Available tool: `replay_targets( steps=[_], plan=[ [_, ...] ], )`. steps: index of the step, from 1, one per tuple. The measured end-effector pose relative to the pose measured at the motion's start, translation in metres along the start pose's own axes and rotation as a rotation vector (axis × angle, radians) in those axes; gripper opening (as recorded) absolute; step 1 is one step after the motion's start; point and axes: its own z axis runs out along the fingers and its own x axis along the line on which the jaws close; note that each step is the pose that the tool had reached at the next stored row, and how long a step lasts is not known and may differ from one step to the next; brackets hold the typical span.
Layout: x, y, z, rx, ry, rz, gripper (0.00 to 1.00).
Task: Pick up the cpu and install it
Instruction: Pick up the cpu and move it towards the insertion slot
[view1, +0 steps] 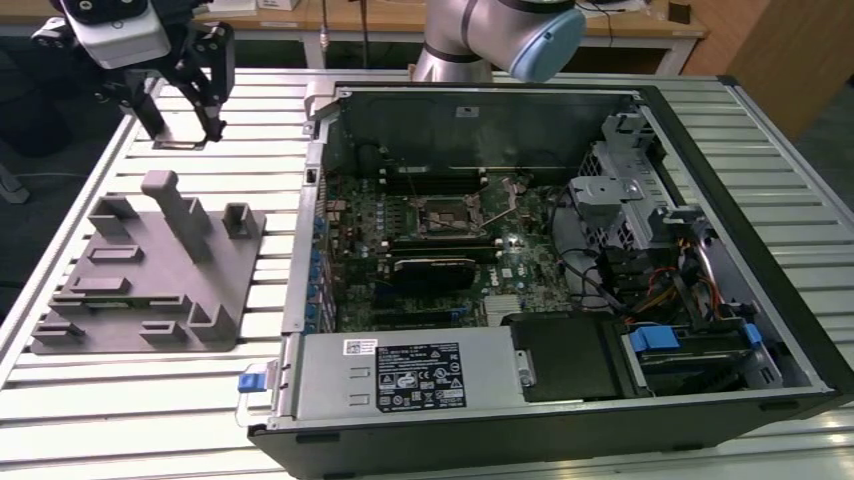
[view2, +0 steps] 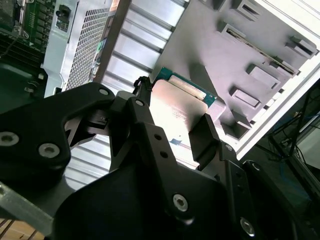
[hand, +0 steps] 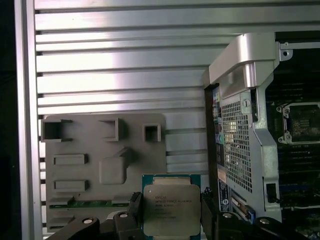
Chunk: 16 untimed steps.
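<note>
The hand (hand: 170, 202) pinches the cpu (hand: 171, 214) by two sides, above the bench (view1: 160, 400), on the exterior view's left of the computer case (view1: 467, 100).

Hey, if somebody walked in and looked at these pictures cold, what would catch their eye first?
Most likely the open computer case, green motherboard bared, across the middle and right of the exterior view on the slatted table. Then the black claw at that view's top left, shut on the shiny silver cpu, seen between its fingers in both wrist views. A grey fixture lies on the table at the exterior view's left.
</note>
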Motion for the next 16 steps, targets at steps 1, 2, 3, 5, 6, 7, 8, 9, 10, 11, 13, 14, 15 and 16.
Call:
replay_targets(
  steps=[1,2,3,5,6,7,8,9,10,11,13,14,15,16],
  plan=[
    [-0.0010,0.0002,0.0000,0.0000,0.0000,0.000,0.55],
    [-0.0021,0.0003,0.0001,0.0000,0.0000,0.000,0.55],
    [-0.0031,0.0005,0.0001,0.0000,-0.0001,0.000,0.55],
    [-0.0050,0.0008,0.0002,0.0000,0.0000,0.000,0.55],
    [-0.0060,0.0010,0.0002,-0.0001,-0.0001,0.000,0.55],
    [-0.0069,0.0011,0.0003,0.0000,0.0000,0.000,0.55],
    [-0.0080,0.0013,0.0003,0.0000,0.0000,0.000,0.55],
    [-0.0089,0.0015,0.0003,0.0000,0.0000,0.000,0.55],
    [-0.0098,0.0017,0.0004,0.0000,-0.0001,0.000,0.55],
    [-0.0108,0.0018,0.0004,0.0000,-0.0001,0.000,0.55],
    [-0.0126,0.0022,0.0005,-0.0001,-0.0001,0.000,0.55],
    [-0.0136,0.0023,0.0005,0.0000,0.0000,0.000,0.55],
    [-0.0146,0.0025,0.0005,0.0000,0.0000,0.000,0.55],
    [-0.0155,0.0027,0.0005,0.0000,0.0000,0.000,0.55]
  ],
)
